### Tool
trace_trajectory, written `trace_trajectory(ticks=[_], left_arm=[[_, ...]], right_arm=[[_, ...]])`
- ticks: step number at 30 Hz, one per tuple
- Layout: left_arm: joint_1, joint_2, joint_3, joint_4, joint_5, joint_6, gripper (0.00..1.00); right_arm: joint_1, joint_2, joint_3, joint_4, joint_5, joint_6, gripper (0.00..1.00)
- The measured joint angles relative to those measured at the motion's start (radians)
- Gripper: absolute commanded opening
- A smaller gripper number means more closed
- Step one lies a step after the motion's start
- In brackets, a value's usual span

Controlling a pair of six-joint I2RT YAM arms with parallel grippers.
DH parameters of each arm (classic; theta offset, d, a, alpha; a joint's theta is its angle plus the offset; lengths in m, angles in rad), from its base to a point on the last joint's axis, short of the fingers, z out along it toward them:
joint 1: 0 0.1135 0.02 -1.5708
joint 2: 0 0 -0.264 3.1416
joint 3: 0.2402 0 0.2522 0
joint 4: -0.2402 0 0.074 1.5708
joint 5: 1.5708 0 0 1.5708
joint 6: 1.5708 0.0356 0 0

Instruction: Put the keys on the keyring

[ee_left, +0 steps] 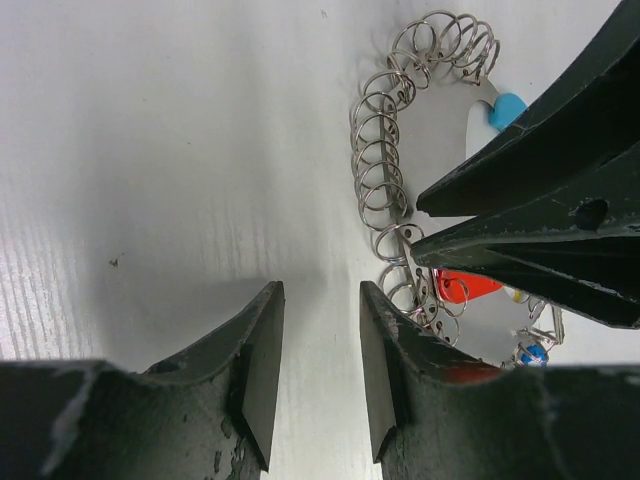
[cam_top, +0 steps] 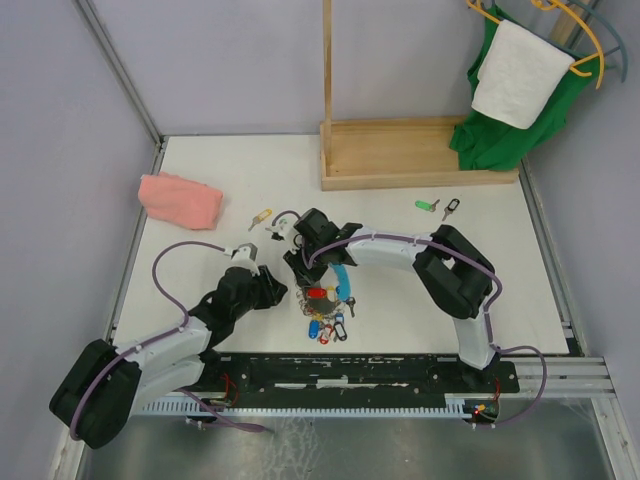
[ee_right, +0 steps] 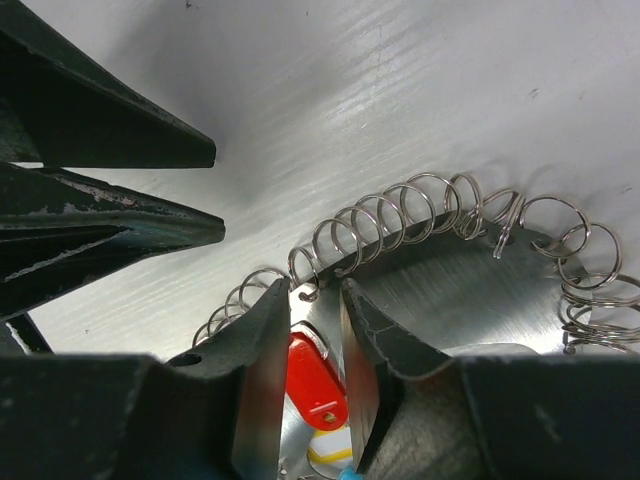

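Silvery and strung with many small split rings, the keyring (cam_top: 322, 305) is lying flat on the white table (cam_top: 200, 160) near its front edge, between the two arms. The right gripper (ee_right: 315, 300) is reaching down onto the ring's rim. Its fingers are at that rim, and a red key head (ee_right: 315, 385) is lying beside them; I cannot tell whether the pads are actually pressing on anything. The left gripper (ee_left: 322, 350) is hovering just beside the keyring on its left, jaws standing apart with only bare table showing between them. Loose keys are lying well apart from the ring, farther back: a yellow-headed key (cam_top: 260, 217), a green-headed key (cam_top: 427, 206) and a black-headed key (cam_top: 452, 209).
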Motion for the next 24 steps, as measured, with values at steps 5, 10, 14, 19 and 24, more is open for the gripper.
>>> trace_trajectory(ticks=[5,10,14,19,24], left_arm=[[0.0,0.013,-0.003,0.015,0.007,0.0,0.42],[0.0,0.029,-0.008,0.043,0.014,-0.003,0.41],[0.0,0.055,-0.01,0.076,0.035,-0.006,0.39],[0.0,0.074,-0.011,0.102,0.053,-0.015,0.41],[0.0,0.045,-0.012,0.102,0.054,-0.013,0.43]], right_arm=[[0.005,0.015,0.022,-0.016,-0.003,0.008,0.3],[0.005,0.031,0.029,-0.019,-0.02,0.014,0.28],[0.005,0.042,0.041,-0.031,-0.032,0.017,0.22],[0.005,0.045,0.048,-0.046,-0.051,0.016,0.07],[0.005,0.037,0.044,-0.05,-0.054,-0.01,0.01]])
